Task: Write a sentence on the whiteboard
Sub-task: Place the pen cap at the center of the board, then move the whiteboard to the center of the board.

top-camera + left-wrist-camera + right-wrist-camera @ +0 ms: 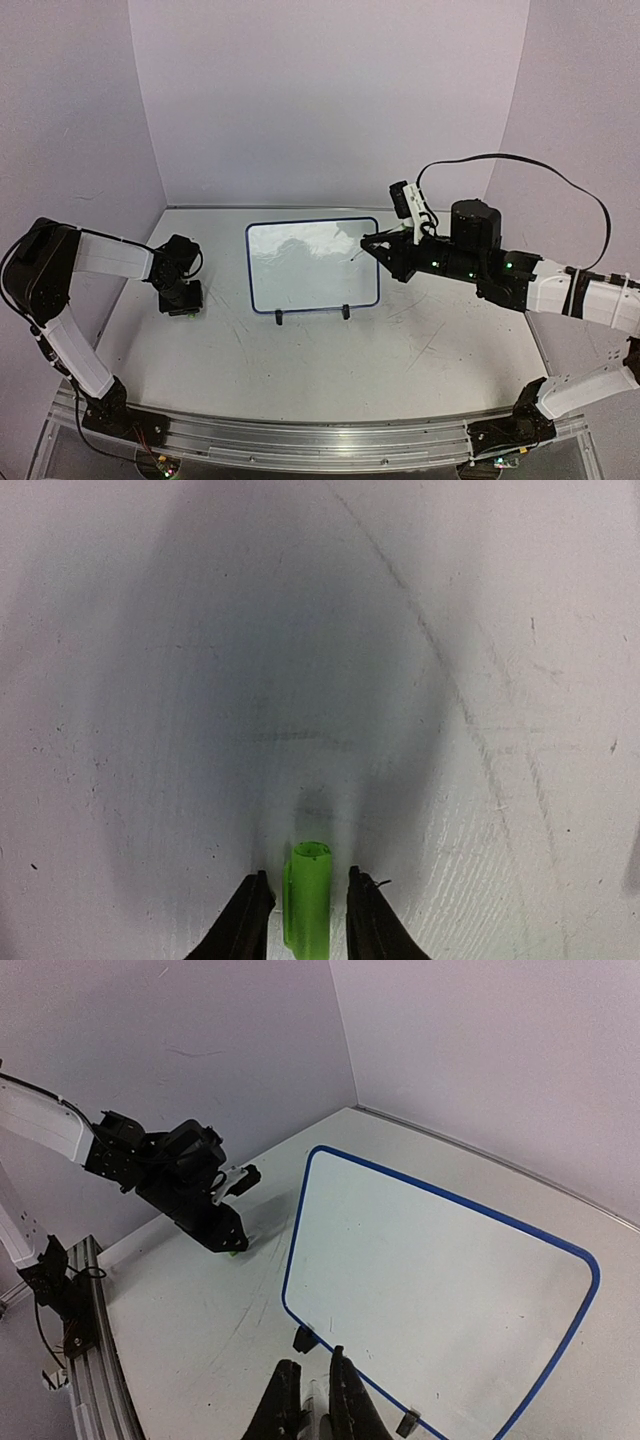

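Green cap at left end effector

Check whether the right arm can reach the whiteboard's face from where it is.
Probably yes. The right gripper, shut on a pen, hangs at the right edge of the whiteboard with nothing between; the left gripper sits off to its left.

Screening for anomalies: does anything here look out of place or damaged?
Nothing spilled or broken. The whiteboard looks intact, no writing showing; the table is scuffed. A green cap sits loose between the left tool's fingers.
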Tool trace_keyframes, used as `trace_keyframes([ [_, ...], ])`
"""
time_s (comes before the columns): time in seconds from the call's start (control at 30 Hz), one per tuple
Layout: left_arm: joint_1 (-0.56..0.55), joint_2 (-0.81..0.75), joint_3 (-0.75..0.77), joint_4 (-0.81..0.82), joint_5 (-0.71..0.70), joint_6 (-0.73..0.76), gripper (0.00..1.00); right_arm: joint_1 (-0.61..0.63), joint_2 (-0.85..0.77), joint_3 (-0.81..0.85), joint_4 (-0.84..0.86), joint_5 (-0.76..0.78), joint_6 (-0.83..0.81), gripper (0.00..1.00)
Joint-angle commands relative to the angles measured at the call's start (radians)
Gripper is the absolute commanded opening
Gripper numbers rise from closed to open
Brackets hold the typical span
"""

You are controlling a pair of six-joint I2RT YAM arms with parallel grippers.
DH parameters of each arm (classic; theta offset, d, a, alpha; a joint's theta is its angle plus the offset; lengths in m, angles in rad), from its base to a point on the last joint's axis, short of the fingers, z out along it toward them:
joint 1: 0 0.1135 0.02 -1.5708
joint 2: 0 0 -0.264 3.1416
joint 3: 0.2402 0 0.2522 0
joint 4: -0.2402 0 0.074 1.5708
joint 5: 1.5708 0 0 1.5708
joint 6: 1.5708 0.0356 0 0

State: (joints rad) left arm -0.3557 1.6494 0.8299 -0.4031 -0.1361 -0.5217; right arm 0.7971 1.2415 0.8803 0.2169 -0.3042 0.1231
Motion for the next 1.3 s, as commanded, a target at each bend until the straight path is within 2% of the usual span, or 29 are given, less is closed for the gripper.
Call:
trace_keyframes([
  [0.0, 0.001, -0.093, 0.010, -0.060, -0.048, 0.003, 0.35, 0.001, -0.021, -0.009, 0.038, -0.001, 0.005, 0.00],
  [0.27, 0.003, -0.386, 0.032, -0.058, -0.051, 0.009, 0.52, 0.001, -0.015, 0.005, 0.033, -0.003, 0.026, 0.00],
  [0.37, 0.002, -0.471, 0.031, -0.047, -0.001, 0.006, 0.61, 0.000, -0.021, 0.003, 0.032, 0.007, 0.031, 0.00],
  [0.53, -0.011, -0.571, -0.055, 0.045, 0.168, -0.014, 0.67, 0.001, -0.019, 0.006, 0.031, 0.022, 0.043, 0.00],
  [0.6, -0.064, -0.591, -0.096, 0.074, 0.189, -0.056, 0.71, -0.001, -0.016, 0.010, 0.032, 0.022, 0.049, 0.00],
  [0.77, -0.267, -0.651, -0.217, 0.194, 0.110, -0.165, 0.84, 0.000, -0.017, 0.014, 0.032, 0.027, 0.057, 0.00],
  [0.9, -0.393, -0.587, -0.273, 0.357, 0.115, -0.235, 0.87, 0.000, -0.012, 0.019, 0.032, 0.026, 0.058, 0.00],
  [1.0, -0.503, -0.488, -0.248, 0.392, 0.053, -0.231, 0.87, 0.000, -0.012, 0.023, 0.032, 0.018, 0.063, 0.00],
  [1.17, -0.532, -0.319, -0.211, 0.514, 0.114, -0.236, 0.87, 0.000, -0.022, 0.008, 0.041, 0.014, 0.076, 0.00],
  [1.27, -0.532, -0.204, -0.160, 0.530, 0.117, -0.238, 0.86, 0.000, -0.026, 0.010, 0.042, 0.008, 0.078, 0.00],
])
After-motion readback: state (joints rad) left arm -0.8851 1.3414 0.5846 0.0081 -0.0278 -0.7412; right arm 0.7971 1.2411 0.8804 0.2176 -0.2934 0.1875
